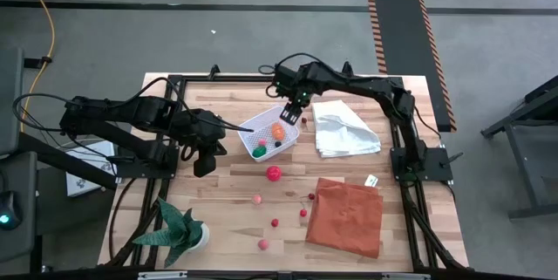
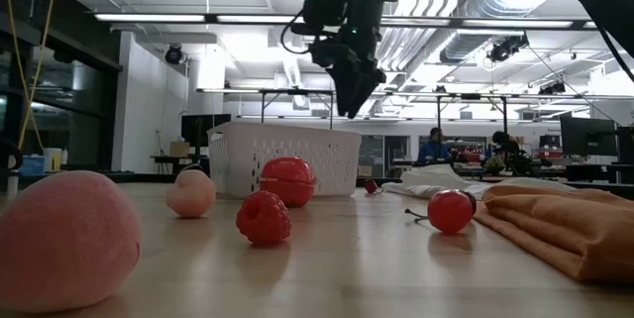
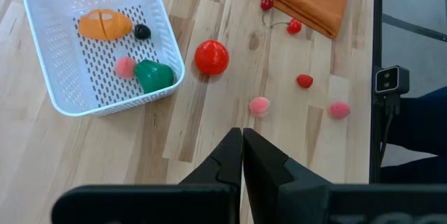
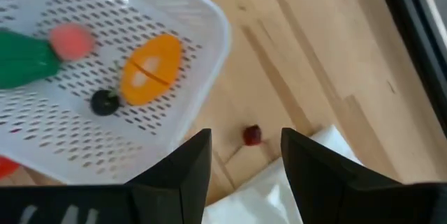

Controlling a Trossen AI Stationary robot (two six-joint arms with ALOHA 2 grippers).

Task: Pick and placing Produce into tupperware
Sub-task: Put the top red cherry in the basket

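Pale wooden tabletop (image 1: 235,201) carries a white perforated plastic tub (image 1: 253,127) holding orange, green, pink and black toy produce (image 1: 277,131). Right gripper (image 1: 290,116) hangs above its far edge, fingers spread, empty. Left gripper (image 1: 203,163) waits beside it, fingers pressed together. Red ball (image 1: 274,173) lies loose nearby.

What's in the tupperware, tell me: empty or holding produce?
Holding produce: the tupperware contains an orange piece, green piece, pink ball and dark ball.
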